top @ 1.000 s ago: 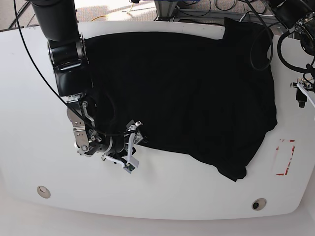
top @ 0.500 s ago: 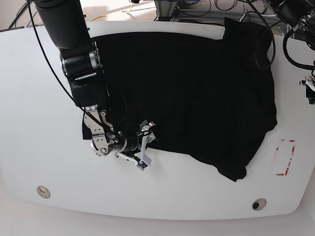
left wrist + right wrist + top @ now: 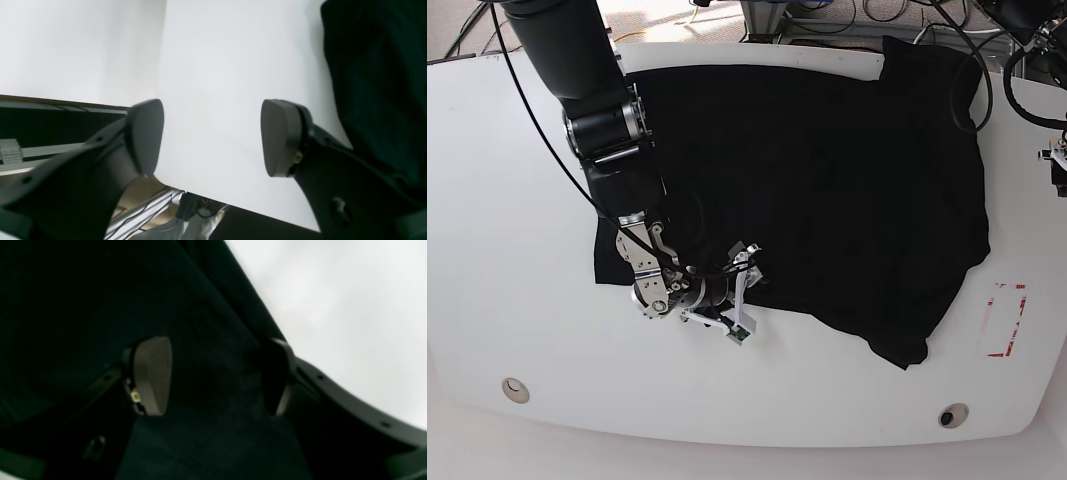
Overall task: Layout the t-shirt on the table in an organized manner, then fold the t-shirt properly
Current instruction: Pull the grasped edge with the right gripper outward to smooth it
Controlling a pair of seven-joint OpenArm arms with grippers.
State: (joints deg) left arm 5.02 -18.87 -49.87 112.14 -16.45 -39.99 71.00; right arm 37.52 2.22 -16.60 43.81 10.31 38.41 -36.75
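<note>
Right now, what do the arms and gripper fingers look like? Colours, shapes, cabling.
Right arm: thick black cylindrical links with a silver band at one joint, a bare-metal bracket at the wrist, and a thin black cable running alongside. Right gripper: white-framed in the base view. Finger pads on both grippers are dark grey, rounded paddles on black perforated fingers. Left gripper looks the same.

Carpeted floor (image 3: 642, 20) along top edge of base view, sunlit patch upper left. Tangled cables (image 3: 857, 12) top centre, yellow cable (image 3: 702, 5) among them. Metal frame rails (image 3: 40, 150) left in left wrist view.
</note>
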